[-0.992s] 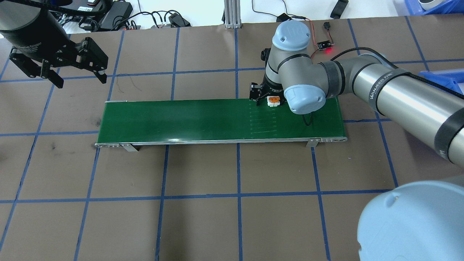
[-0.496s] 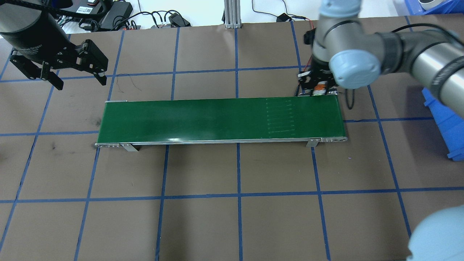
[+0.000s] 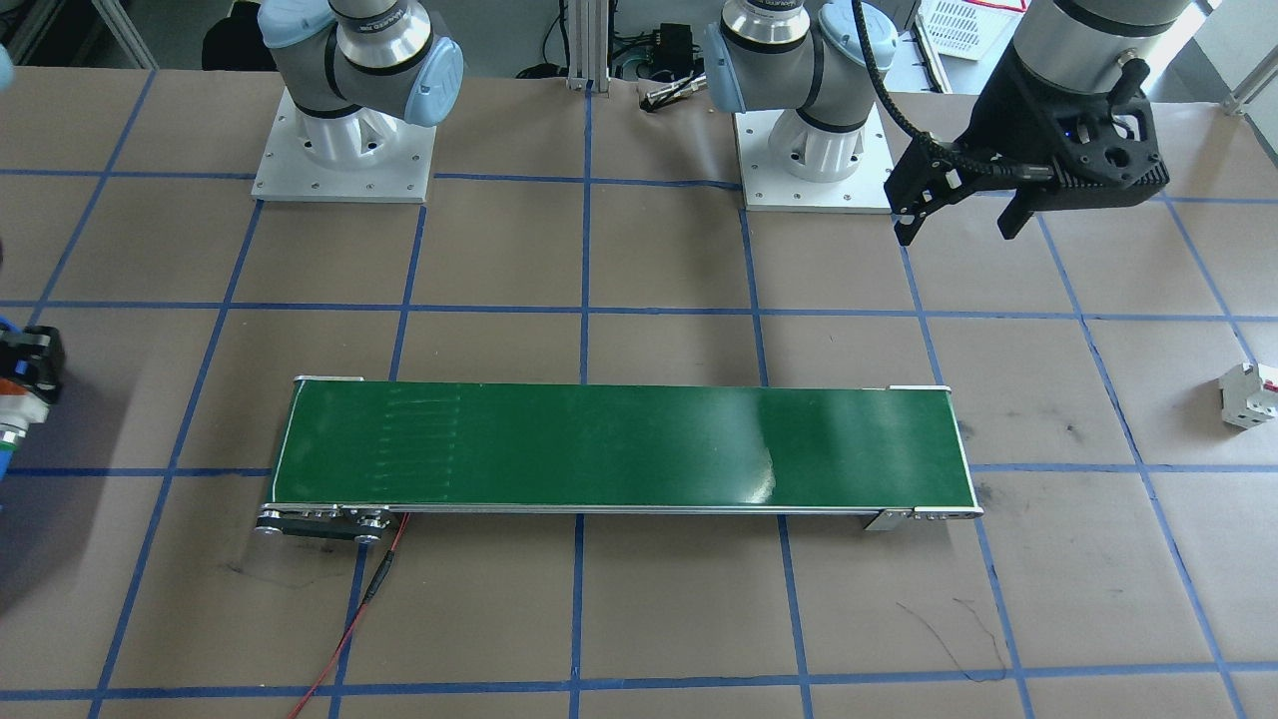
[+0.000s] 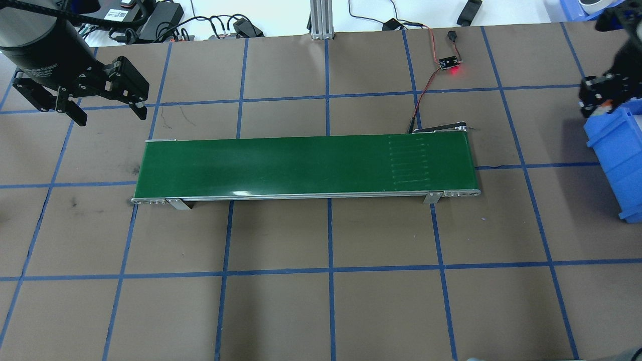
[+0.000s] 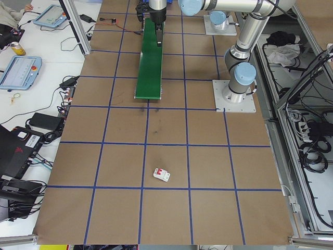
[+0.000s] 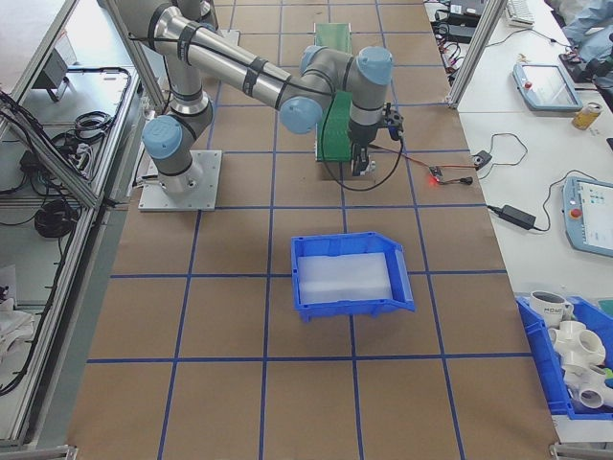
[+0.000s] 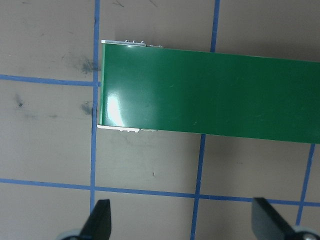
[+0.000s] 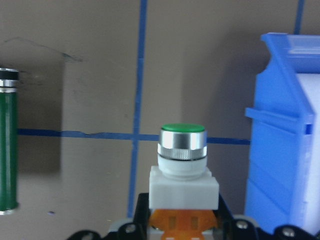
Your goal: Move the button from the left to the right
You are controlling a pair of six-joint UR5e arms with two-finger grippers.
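The right pincer [image 4: 599, 98] is clamped on the button [image 8: 183, 167], holding it above the worktop [image 4: 321, 301] just beside the blue bin [image 4: 614, 160], past the right end of the green conveyor [image 4: 301, 165]. In the right wrist view the button's green cap points up the picture, with its silver collar, white body and orange back showing, the bin's wall [image 8: 280, 165] close on one side and the conveyor's end [image 8: 7, 140] on the other. The left pincer [image 4: 108, 105] hangs over the worktop beyond the conveyor's left end, fingers [image 7: 100, 220] wide apart and holding nothing. A white breaker [image 3: 1248, 394] lies on the worktop well apart from the conveyor.
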